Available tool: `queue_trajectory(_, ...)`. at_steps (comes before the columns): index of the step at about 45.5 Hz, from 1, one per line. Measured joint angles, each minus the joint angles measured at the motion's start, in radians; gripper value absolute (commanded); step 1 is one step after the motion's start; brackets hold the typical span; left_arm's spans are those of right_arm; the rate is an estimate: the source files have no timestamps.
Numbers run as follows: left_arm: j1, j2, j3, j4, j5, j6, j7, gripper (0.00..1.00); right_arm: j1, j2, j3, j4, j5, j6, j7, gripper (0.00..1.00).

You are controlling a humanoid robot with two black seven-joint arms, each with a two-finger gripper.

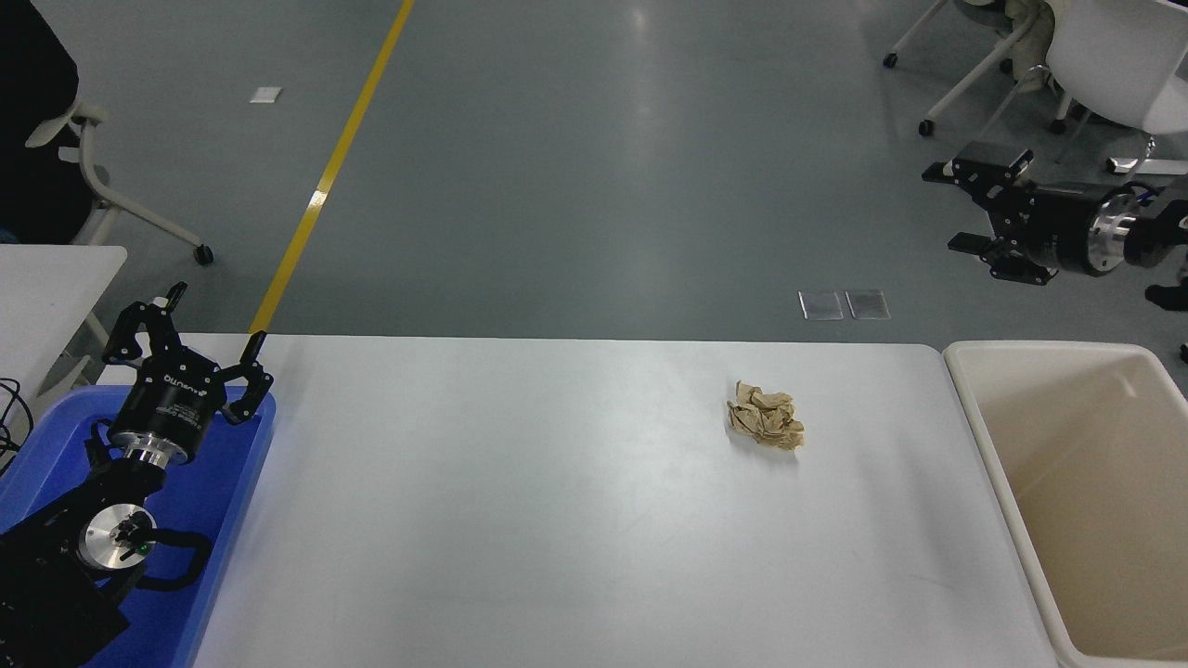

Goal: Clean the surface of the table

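The table surface [557, 520] is a wide matte white top that fills the lower half of the view. A crumpled ball of brown paper [766, 416] lies on it, right of centre near the far edge. My right gripper [954, 209] hangs open at the right edge, raised well above and beyond the table's far right corner, fingers pointing left, nothing between them. It is far from the paper. My left gripper [190, 336] stands open over the blue tray at the lower left.
A blue tray [232, 482] sits at the table's left end under the left arm. A beige tub [1077, 501] stands against the right end. A smaller white table [46, 278] is at the left edge. Chairs [1095, 65] stand on the grey floor beyond.
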Motion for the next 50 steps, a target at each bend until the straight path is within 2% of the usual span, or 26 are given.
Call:
queue_trajectory(5, 0.0, 0.0, 0.0, 0.0, 0.0, 0.0, 0.0, 1.0, 0.016, 0.057, -0.016, 0.008, -0.141, 0.002, 0.001, 0.98)
queue_trajectory(22, 0.0, 0.0, 0.0, 0.0, 0.0, 0.0, 0.0, 1.0, 0.0, 0.245, -0.076, 0.014, -0.413, -0.021, 0.003, 0.98)
queue_trajectory(36, 0.0, 0.0, 0.0, 0.0, 0.0, 0.0, 0.0, 1.0, -0.059, 0.336, -0.202, 0.004, -0.548, -0.129, 0.003, 0.98)
queue_trajectory(48, 0.0, 0.0, 0.0, 0.0, 0.0, 0.0, 0.0, 1.0, -0.113, 0.395, -0.262, -0.021, -0.594, -0.204, 0.002, 0.97)
queue_trajectory(50, 0.0, 0.0, 0.0, 0.0, 0.0, 0.0, 0.0, 1.0, -0.12, 0.405, -0.266, -0.025, -0.597, -0.212, 0.002, 0.95)
